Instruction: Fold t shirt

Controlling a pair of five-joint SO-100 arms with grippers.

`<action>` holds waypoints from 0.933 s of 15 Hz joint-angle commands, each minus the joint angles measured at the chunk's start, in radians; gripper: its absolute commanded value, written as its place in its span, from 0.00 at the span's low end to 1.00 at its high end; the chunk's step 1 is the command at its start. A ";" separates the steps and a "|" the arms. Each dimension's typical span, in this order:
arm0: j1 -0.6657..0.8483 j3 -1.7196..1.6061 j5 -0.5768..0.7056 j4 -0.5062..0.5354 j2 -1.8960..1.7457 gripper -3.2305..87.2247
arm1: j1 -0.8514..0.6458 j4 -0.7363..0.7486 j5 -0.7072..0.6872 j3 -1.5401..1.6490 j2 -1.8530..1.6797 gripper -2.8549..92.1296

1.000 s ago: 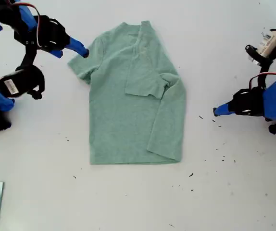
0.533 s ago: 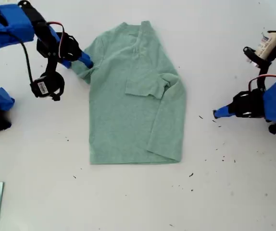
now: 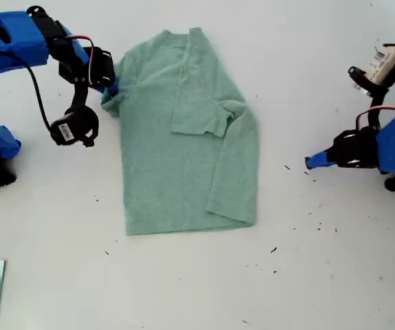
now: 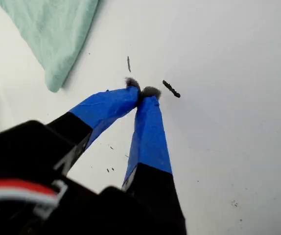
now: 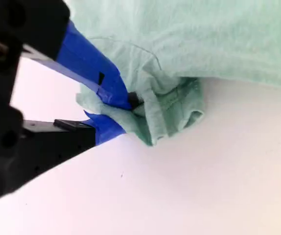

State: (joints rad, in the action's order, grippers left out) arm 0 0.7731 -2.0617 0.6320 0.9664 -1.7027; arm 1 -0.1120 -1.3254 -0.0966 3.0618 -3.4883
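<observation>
The t shirt lies on the white bench, its sleeve on the exterior view's right folded across the chest. My second gripper touches the other sleeve. My first gripper sits apart, toward the bench's right edge in that view.

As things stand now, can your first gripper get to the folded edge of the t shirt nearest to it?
Probably yes. My first gripper rests shut on bare table, apart from the t shirt, with only small dark specks between them. My second gripper is busy on the far sleeve.
</observation>
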 commanded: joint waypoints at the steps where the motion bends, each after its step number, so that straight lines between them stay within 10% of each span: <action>1: -0.029 0.060 -0.002 0.035 -0.179 0.03 | 0.006 0.000 0.000 0.049 -0.012 0.06; 11: -0.337 0.983 0.015 0.048 0.517 0.05 | -0.018 0.000 0.000 0.049 -0.012 0.06; 14: -0.308 1.138 0.032 0.083 0.621 0.32 | -0.017 0.000 0.003 0.049 -0.012 0.06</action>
State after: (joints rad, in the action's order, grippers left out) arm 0 0.4433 -1.0109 0.6427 1.0247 -1.0523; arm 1 -0.1243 -1.3254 -0.0966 3.0618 -3.4883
